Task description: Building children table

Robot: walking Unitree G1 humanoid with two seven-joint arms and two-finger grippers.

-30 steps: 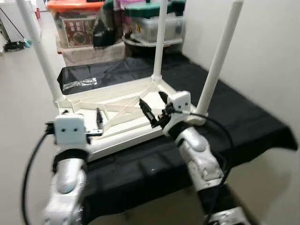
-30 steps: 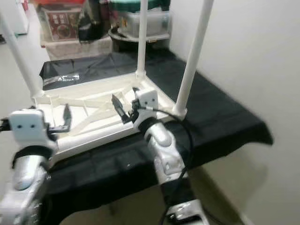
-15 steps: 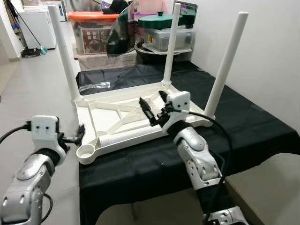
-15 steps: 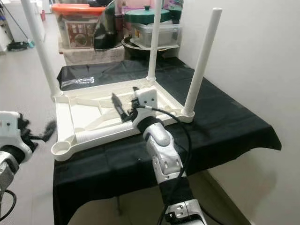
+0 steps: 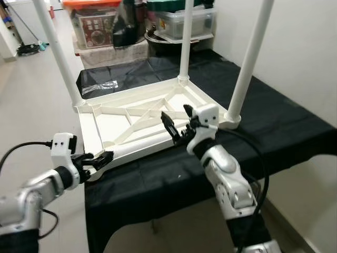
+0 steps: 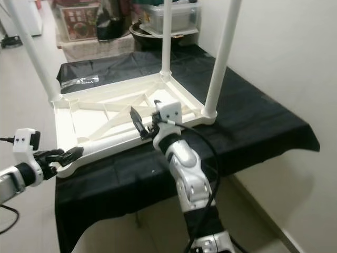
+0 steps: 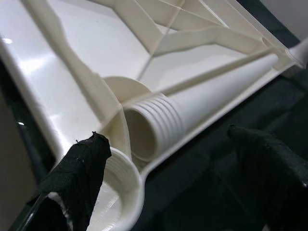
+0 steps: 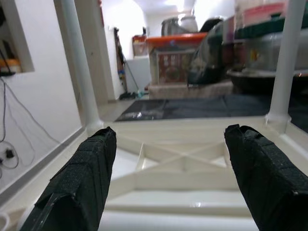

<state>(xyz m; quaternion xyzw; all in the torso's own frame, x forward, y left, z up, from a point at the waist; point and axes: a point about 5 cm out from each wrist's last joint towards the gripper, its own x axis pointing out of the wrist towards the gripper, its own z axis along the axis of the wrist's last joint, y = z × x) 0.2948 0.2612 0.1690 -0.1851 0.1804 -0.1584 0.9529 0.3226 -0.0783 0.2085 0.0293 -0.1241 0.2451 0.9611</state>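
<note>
Table (image 5: 295, 132): draped in a black cloth, set against a white wall, carrying the work.
Children's table top (image 5: 105, 124): white plastic, lying upside down on the black cloth, ribbed underside facing up, near corner reaching the cloth's front edge.
Fitted legs (image 5: 250, 58): three white tubes standing upright from three corner sockets, one at the right near corner, two at the far corners.
Loose leg (image 7: 211, 94): white, tapered, threaded at its wide end, lying flat inside the top along the front rim, threaded end just beside the empty corner socket (image 7: 113, 202).
Storage bins (image 5: 95, 23): stacked behind the table, one with an orange lid, others clear plastic.
Plastic bag (image 5: 100, 87): clear, crumpled, lying on the cloth behind the top's far left corner.
Right gripper (image 5: 178, 122): raised above the front rim near the middle of the top, jaws spread wide, nothing between them.
Left gripper (image 5: 100, 158): low at the near left corner, jaws parted around the empty socket, one finger (image 7: 82, 168) at the socket's rim, the other out over the black cloth, gripping nothing.
</note>
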